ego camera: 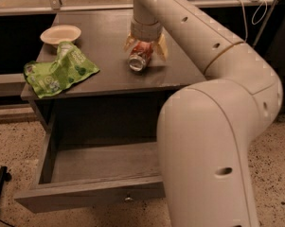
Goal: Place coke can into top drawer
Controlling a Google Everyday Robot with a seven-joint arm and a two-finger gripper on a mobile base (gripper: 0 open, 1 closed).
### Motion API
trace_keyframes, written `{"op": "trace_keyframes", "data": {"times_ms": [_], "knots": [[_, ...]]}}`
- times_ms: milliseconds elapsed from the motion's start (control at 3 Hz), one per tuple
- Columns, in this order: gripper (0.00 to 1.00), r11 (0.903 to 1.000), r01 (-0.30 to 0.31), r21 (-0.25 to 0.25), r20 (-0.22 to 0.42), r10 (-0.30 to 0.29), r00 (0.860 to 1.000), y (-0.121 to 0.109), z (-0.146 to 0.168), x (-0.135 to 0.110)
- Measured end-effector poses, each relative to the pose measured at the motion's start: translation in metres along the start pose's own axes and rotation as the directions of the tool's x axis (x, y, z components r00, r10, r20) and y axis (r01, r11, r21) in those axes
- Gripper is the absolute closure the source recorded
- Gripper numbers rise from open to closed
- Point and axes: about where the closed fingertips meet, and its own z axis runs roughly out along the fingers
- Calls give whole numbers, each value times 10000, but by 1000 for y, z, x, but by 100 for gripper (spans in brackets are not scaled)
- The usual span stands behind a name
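Observation:
The coke can lies on its side on the cabinet top, silver end toward me. My gripper comes down from above and straddles the can's far end. Its fingers stand apart, one on each side of the can, open. The top drawer is pulled out below the cabinet top, its inside bare, its small knob on the front panel. My arm hides the drawer's right part.
A green snack bag lies on the left of the cabinet top. A pale bowl stands behind it at the back left. My arm's large elbow fills the right foreground. A speckled floor surrounds the cabinet.

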Motion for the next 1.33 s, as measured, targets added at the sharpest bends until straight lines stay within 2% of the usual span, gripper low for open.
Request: {"op": "trace_keyframes", "data": {"times_ms": [333,667,1000,1333], "knots": [[41,9997,-153,-175,57,154,9999,-11,4,-4],[65,9997,33,253,725,-51,9974,-23,-4,-27],[88,9851,-393,1672,1291,176,9915,-23,-36,-57],[100,9334,-764,3506,1362,299,9902,-17,-96,-98]]}}
